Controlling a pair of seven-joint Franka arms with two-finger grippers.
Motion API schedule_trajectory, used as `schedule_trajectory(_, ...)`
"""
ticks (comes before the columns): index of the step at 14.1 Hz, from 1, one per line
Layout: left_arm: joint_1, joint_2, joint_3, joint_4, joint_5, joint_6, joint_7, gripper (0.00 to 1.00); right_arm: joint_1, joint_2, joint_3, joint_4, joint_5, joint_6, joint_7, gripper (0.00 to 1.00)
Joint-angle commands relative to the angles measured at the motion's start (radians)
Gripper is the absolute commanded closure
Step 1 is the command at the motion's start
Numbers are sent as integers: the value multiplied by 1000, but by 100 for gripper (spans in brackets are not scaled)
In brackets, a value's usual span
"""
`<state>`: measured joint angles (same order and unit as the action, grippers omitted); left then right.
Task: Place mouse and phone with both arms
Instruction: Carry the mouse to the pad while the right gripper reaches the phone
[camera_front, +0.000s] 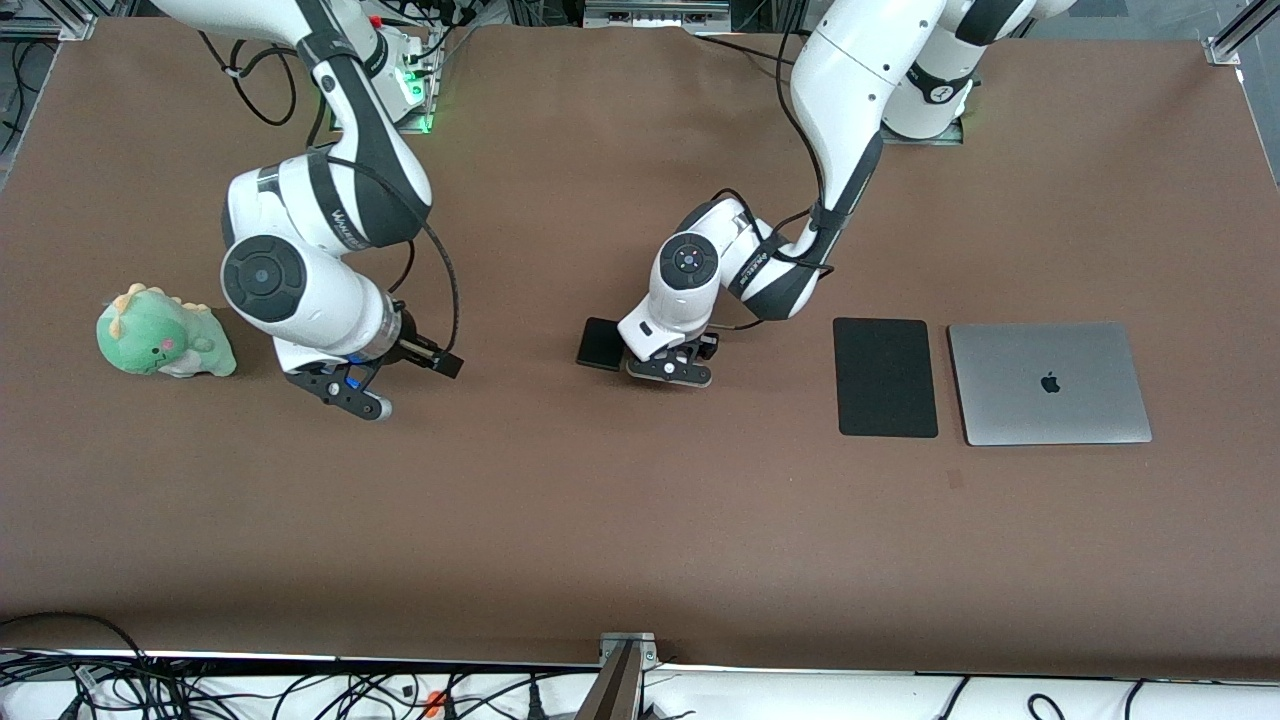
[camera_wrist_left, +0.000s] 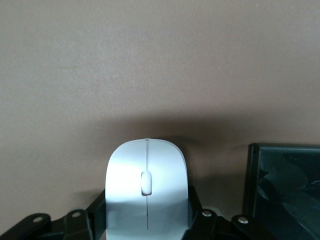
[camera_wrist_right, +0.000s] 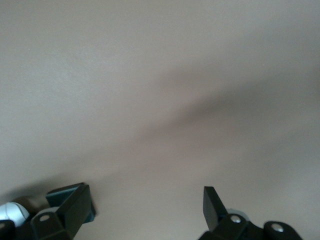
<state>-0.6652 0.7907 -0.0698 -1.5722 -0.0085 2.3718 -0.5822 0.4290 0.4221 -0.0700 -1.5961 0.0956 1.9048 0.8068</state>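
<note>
The silver laptop (camera_front: 1048, 383) and black pad (camera_front: 885, 377) lay toward the left arm's end. The right gripper (camera_front: 362, 392) waited with jaws apart near the dinosaur plush (camera_front: 162, 333). The left gripper (camera_front: 672, 368) straddled the mouse (camera_wrist_left: 146, 186) beside the phone (camera_front: 599, 344), its jaws closed and holding it.

The setting was a robotics lab. Two arms (camera_front: 330, 250) stood at a brown-covered table (camera_front: 600, 520). Loose cables (camera_front: 200, 690) and aluminium framing (camera_front: 622, 670) lined its edge.

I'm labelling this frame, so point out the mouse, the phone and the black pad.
mouse (camera_wrist_left: 146, 187): left wrist view, on its scroll wheel.
phone (camera_front: 598, 344): front view, middle of its top face.
black pad (camera_front: 885, 377): front view, its centre.
</note>
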Motion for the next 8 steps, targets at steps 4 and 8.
schedule_trajectory(4,139,-169,8,21,25,-325,5,86,60,26,-7,8,10,49,115,0)
schedule_trajectory(8,313,-183,11,18,27,-471,166,78,99,49,-5,13,7,54,115,0)
